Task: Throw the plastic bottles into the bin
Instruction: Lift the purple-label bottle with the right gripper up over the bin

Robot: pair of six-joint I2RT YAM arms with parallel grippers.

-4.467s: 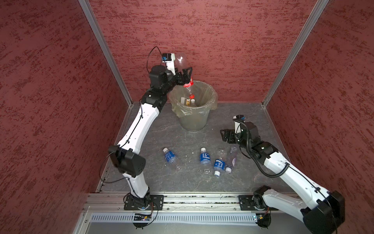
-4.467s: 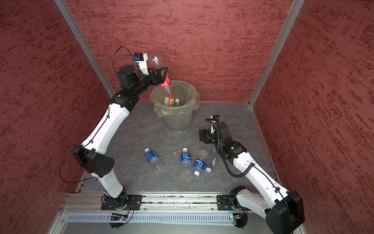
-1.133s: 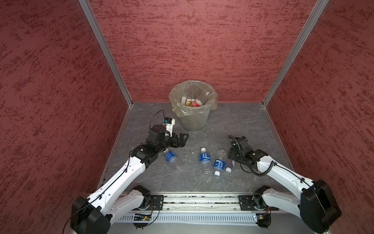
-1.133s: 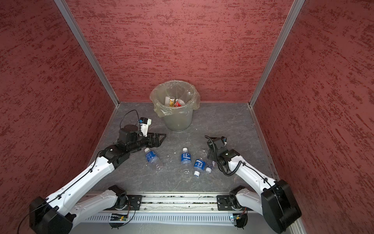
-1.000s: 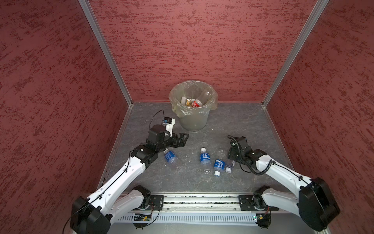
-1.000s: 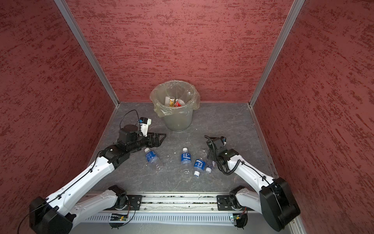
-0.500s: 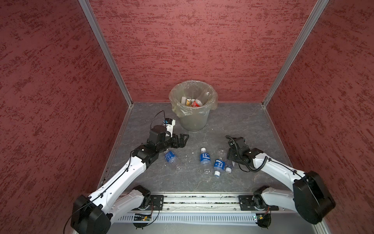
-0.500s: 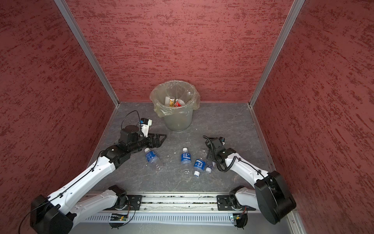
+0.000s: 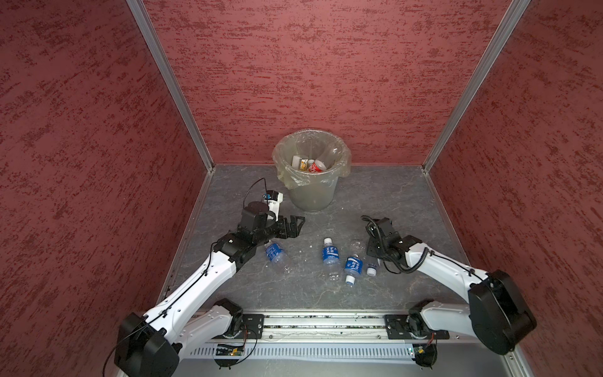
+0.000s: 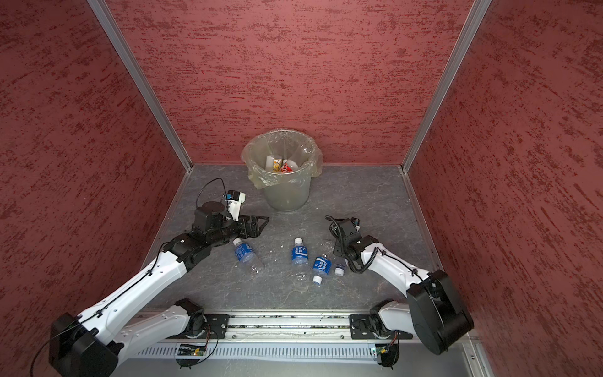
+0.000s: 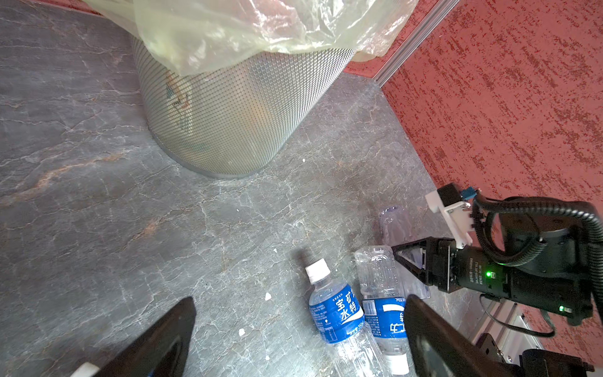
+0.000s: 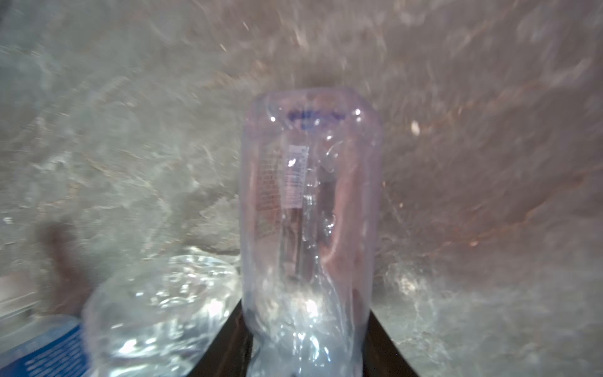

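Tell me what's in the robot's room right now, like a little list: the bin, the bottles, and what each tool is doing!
bin: by the back wall, bag-lined, with bottles inside
blue-label bottles: three, lying on the floor
clear bottle: beside them, gripped by the right tool
left tool: open, holding nothing
right tool: shut on the clear bottle

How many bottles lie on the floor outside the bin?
4: a blue-label bottle beside the open left gripper; a middle bottle and its neighbour, both blue-labelled, mid-floor; a clear bottle in the shut right gripper. Others may be hidden.
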